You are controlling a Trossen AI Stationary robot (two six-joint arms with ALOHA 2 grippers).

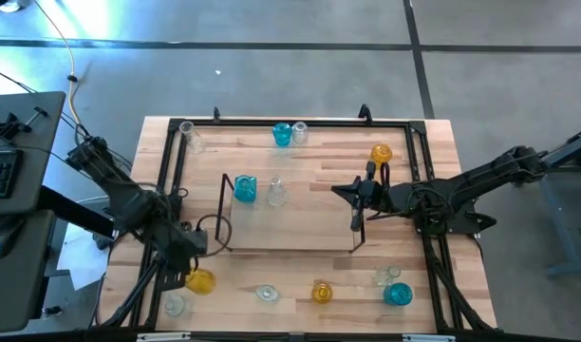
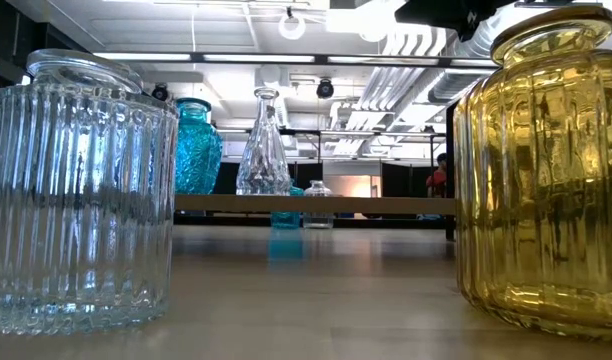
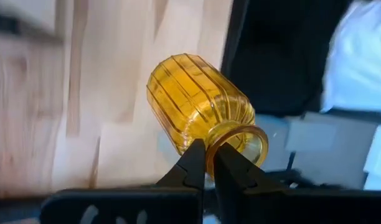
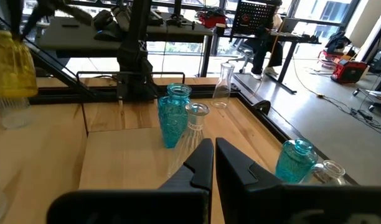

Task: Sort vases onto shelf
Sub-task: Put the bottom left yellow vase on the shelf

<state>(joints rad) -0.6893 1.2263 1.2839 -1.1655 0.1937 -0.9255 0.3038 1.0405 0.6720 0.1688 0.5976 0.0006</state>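
The left gripper [image 3: 208, 163] has its two dark fingers [image 3: 193, 163] pinched on the rim and neck of an amber vase [image 3: 193, 102], which is tilted, its ribbed body pointing away from the fingertips over the light wood. In the high view this gripper [image 1: 189, 270] sits at the near left corner of the table [image 1: 452, 152], with the amber vase [image 1: 201, 280] just beside the black frame [image 1: 163, 190] that edges the table.

The right gripper [image 4: 211, 163] is clenched on nothing, its fingertips together above the shelf [image 1: 300, 223] at its right end (the arm reaches in from the table's right side).

On the shelf stand a blue vase [image 1: 245, 187] and a clear vase [image 1: 276, 193], close together at its far left part; the rest of its wood surface lies bare. Other vases ring it: a blue and a clear one at the far edge, a clear one in the far left corner, an amber one at far right, and a row of clear, amber and blue ones along the near edge.

No label or writing can be read on any of the glass.
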